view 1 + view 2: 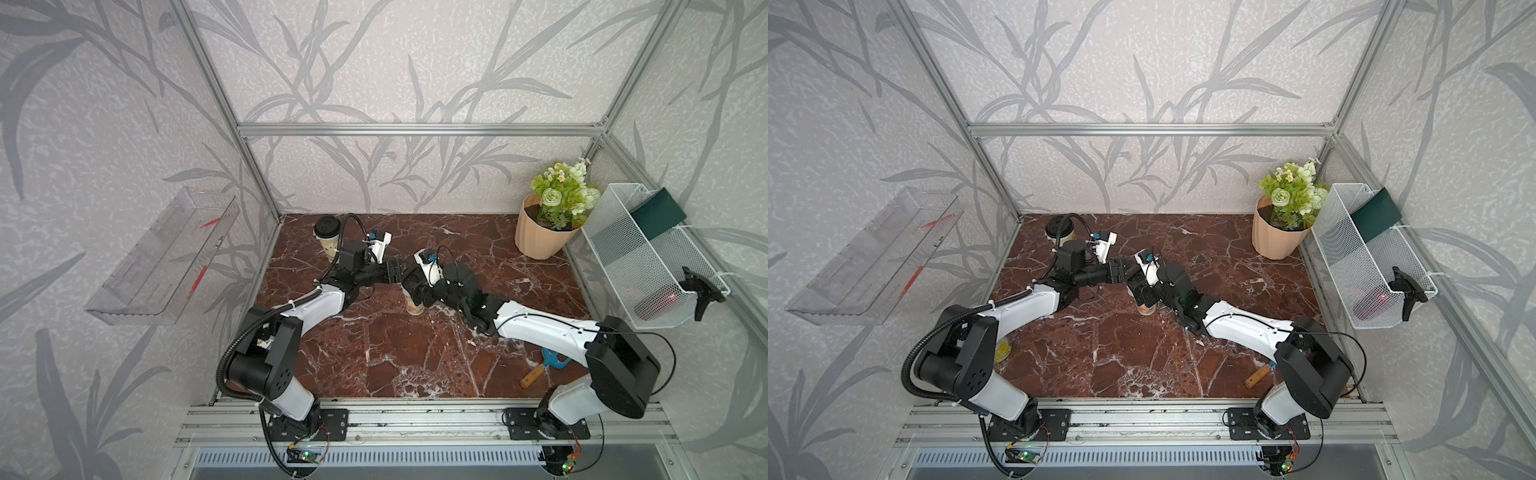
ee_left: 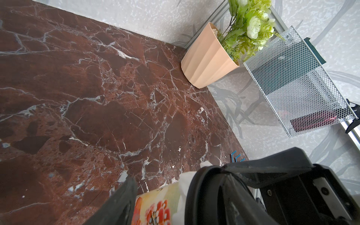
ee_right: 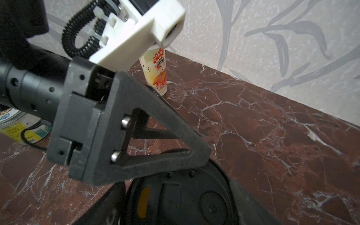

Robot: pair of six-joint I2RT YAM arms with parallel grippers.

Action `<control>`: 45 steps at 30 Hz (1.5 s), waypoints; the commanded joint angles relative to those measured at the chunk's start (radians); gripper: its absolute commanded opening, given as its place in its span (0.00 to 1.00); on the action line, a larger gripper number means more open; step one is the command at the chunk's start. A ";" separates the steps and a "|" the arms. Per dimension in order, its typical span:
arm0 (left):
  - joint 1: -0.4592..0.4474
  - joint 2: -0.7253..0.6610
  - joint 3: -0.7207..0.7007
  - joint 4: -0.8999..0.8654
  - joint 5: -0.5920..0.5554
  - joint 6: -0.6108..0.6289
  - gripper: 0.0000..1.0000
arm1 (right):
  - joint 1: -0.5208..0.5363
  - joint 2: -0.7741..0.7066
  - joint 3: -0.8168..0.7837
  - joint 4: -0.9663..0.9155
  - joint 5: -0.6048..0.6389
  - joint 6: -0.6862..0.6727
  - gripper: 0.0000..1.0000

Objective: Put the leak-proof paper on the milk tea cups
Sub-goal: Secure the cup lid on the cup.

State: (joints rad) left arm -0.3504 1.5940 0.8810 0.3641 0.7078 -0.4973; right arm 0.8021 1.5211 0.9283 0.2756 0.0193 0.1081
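Black lid [image 3: 183,202] sits between the right fingers [image 2: 272,167], whether gripped I cannot tell, capping the upright cup [image 2: 155,206] directly below them. Left fingers [image 2: 120,202] clasp that cup's wall from the side, and the leak-proof paper [image 2: 185,185] peeks white under the lid.

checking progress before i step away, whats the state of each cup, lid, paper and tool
back cup: upright, back lid on
centre cup: upright, mouth covered
leak-proof paper: sticking out between centre cup rim and centre lid
centre lid: on cup top, seating unclear
left tool: fingers apart at cup top, grip unclear
right tool: straddling centre lid, grip unclear
flower pot: upright
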 commanded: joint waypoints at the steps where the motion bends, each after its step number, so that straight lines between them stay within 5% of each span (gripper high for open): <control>1: -0.011 0.070 -0.061 -0.186 -0.040 0.076 0.70 | -0.008 -0.010 0.032 -0.228 -0.105 0.051 0.85; 10: -0.010 0.075 -0.048 -0.208 -0.045 0.087 0.70 | -0.122 -0.051 0.007 -0.086 -0.363 0.256 0.87; 22: -0.010 0.079 -0.040 -0.211 -0.035 0.088 0.68 | -0.125 -0.100 -0.020 -0.201 -0.089 0.225 0.88; 32: -0.011 0.083 -0.039 -0.211 -0.030 0.081 0.67 | -0.120 -0.080 -0.092 -0.069 -0.192 0.215 0.85; 45: -0.012 0.112 0.001 -0.302 -0.054 0.118 0.66 | -0.136 -0.014 -0.261 0.051 -0.060 0.369 0.73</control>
State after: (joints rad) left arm -0.3523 1.6238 0.9302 0.3130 0.7300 -0.4625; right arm 0.6712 1.4425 0.7483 0.4404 -0.1238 0.4446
